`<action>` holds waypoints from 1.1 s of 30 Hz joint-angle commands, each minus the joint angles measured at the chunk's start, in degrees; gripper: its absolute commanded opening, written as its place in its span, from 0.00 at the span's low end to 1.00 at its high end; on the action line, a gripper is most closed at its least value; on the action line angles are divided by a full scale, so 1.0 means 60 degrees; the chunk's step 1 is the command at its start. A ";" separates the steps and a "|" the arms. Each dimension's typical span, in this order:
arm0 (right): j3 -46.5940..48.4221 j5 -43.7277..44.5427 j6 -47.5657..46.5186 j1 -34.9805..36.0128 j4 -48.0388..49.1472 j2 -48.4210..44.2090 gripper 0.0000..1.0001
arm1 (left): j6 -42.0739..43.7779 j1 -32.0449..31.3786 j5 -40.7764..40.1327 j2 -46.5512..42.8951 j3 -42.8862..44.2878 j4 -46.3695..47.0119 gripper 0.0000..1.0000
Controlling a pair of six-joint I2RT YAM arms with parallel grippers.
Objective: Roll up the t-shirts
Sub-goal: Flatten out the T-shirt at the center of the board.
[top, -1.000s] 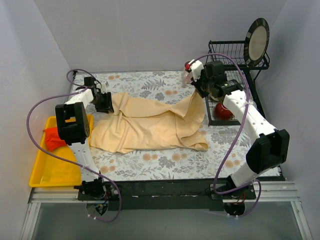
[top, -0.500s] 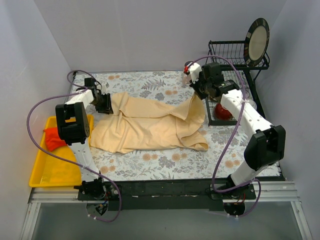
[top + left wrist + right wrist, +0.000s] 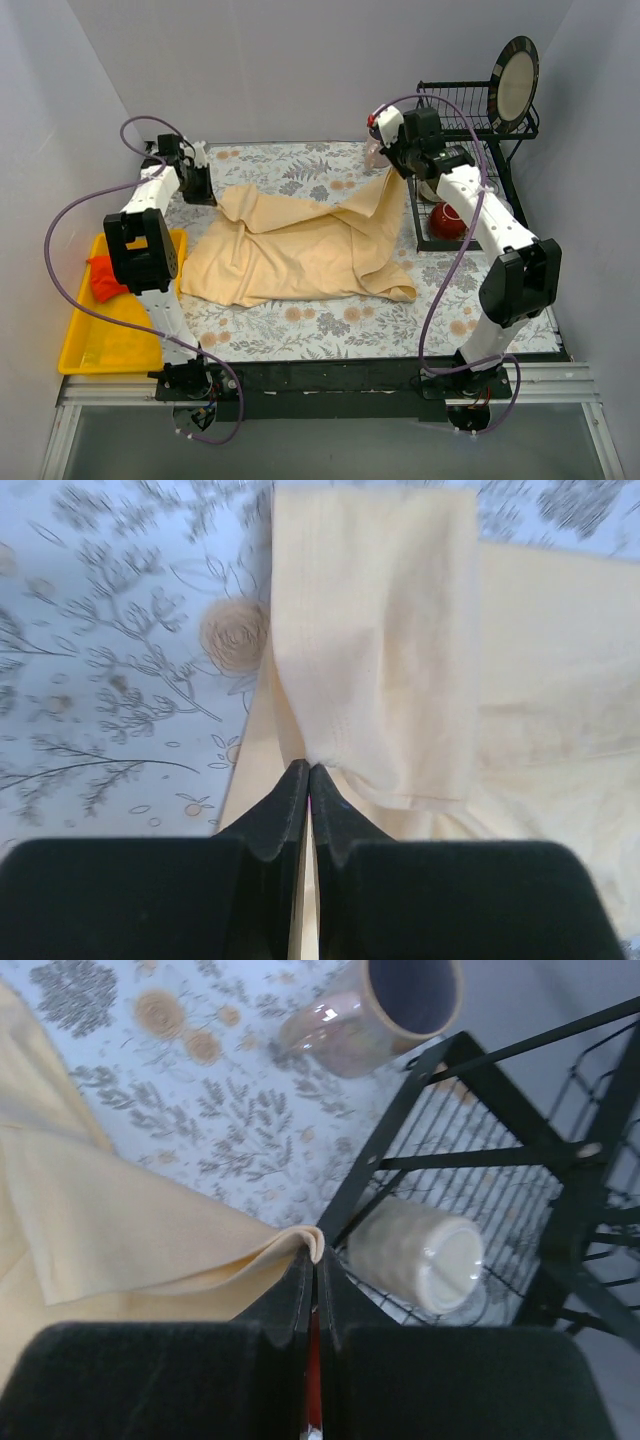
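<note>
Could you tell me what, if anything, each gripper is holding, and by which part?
Both hold the t-shirt: the left gripper pinches a fold at its edge, the right gripper a raised edge beside the rack.

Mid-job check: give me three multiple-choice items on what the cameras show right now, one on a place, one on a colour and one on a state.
1. In the top view, where is the yellow tray?
A. far right
B. near left
C. far middle

2. What colour is the lump lying in it?
A. red
B. green
C. white

3. How is the right gripper?
A. open, holding nothing
B. shut on the t-shirt's edge
C. shut on a spoon

Answers:
1 B: the top view shows the tray at the near left corner.
2 A: the lump stands out red against the yellow.
3 B: the right wrist view shows the jaws closed with a fold of the beige cloth pinched at their tips.
</note>
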 commanded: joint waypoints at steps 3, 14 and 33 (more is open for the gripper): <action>0.2424 0.1814 -0.0930 -0.0447 0.1710 0.0563 0.01 | -0.0826 0.0571 -0.0128 -0.2572 0.1518 0.0800 0.00; 0.3732 0.1700 -0.1662 -0.0711 0.3104 0.0039 0.01 | -0.2146 0.1582 -0.0494 -0.4538 0.3247 0.2664 0.00; 0.4668 0.1273 -0.2643 -0.0668 0.4495 -0.2467 0.01 | -0.2089 0.1656 -0.1080 -0.7042 0.4699 0.3454 0.00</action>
